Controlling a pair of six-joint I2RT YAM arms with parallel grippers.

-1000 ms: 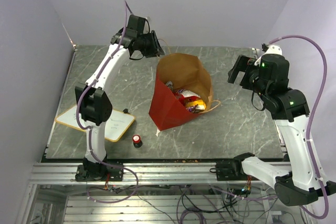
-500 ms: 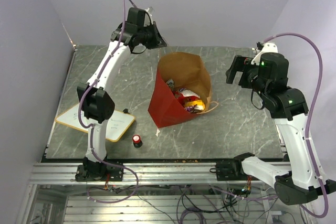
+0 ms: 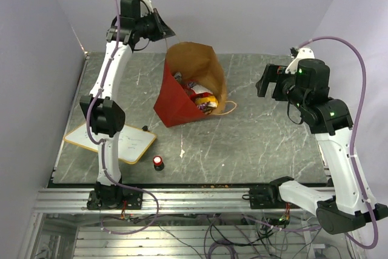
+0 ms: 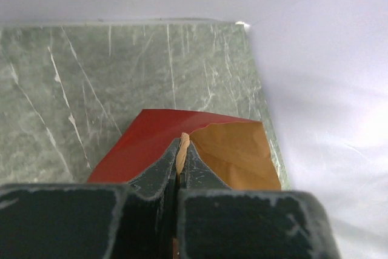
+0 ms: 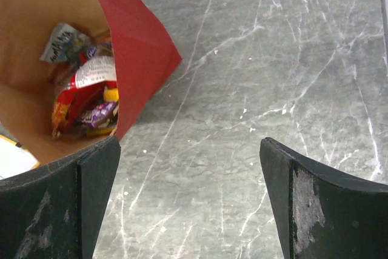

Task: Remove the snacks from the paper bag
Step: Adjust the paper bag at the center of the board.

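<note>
The paper bag (image 3: pixel 174 99), red outside and brown inside, stands tilted and open in the middle of the table. The snacks (image 3: pixel 204 99) lie inside it: a red chip bag and small yellow and purple packets. They also show in the right wrist view (image 5: pixel 85 92) inside the bag (image 5: pixel 140 47). My left gripper (image 3: pixel 165 33) is high above the bag's far rim, shut on its string handle (image 4: pixel 183 145), with the bag (image 4: pixel 145 144) hanging below. My right gripper (image 3: pixel 267 83) is open and empty, right of the bag, above bare table (image 5: pixel 191 150).
A wood-framed whiteboard (image 3: pixel 113 141) lies at the front left. A small red-topped black knob (image 3: pixel 157 162) stands beside it. The bag's other string handle (image 3: pixel 230 108) lies on the table to its right. Walls close off the back and sides.
My left gripper has risen and moved left, holding the handle. The bag has slid left with it. My right gripper has shifted slightly left and stays open.
</note>
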